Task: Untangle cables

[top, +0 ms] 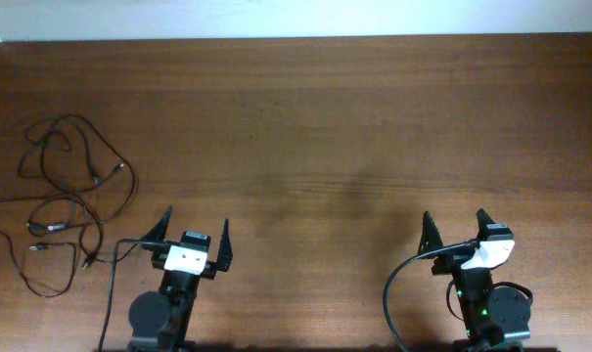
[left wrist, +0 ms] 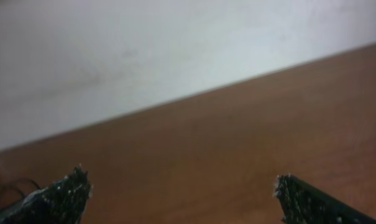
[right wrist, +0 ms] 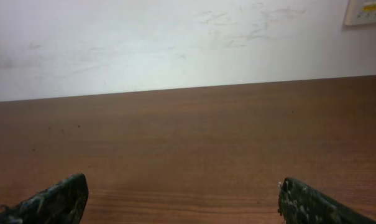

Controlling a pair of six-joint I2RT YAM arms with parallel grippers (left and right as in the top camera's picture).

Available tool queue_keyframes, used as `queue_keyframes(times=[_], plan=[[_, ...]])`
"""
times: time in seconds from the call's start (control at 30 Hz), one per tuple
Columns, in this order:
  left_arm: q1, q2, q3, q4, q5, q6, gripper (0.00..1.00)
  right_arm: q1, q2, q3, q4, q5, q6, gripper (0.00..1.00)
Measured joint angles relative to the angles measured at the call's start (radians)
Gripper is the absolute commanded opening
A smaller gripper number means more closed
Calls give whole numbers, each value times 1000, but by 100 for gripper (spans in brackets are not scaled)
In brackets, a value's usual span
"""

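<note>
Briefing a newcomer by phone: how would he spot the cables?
On the wooden table, look at its left edge, beyond the left gripper. The cables lie there loosely tangled: thin black loops with small plugs, about as thin as the arms' own wiring.

Left claw and right claw are black, pointed, behind white wrist covers.

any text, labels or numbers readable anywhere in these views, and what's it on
None can be read.
The small wall panel at the top right of the right wrist view carries marks, but they are too blurred to read.
The cables and the table show no lettering.
</note>
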Motion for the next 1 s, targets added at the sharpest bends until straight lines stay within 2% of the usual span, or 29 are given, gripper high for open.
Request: queue_keyframes(times=[0.03, 1.0], plan=[[0, 0, -8, -35, -5, 0, 99, 0, 0, 0, 0, 0, 0, 99], [0, 0, -8, -35, -18, 0, 99, 0, 0, 0, 0, 0, 0, 99]])
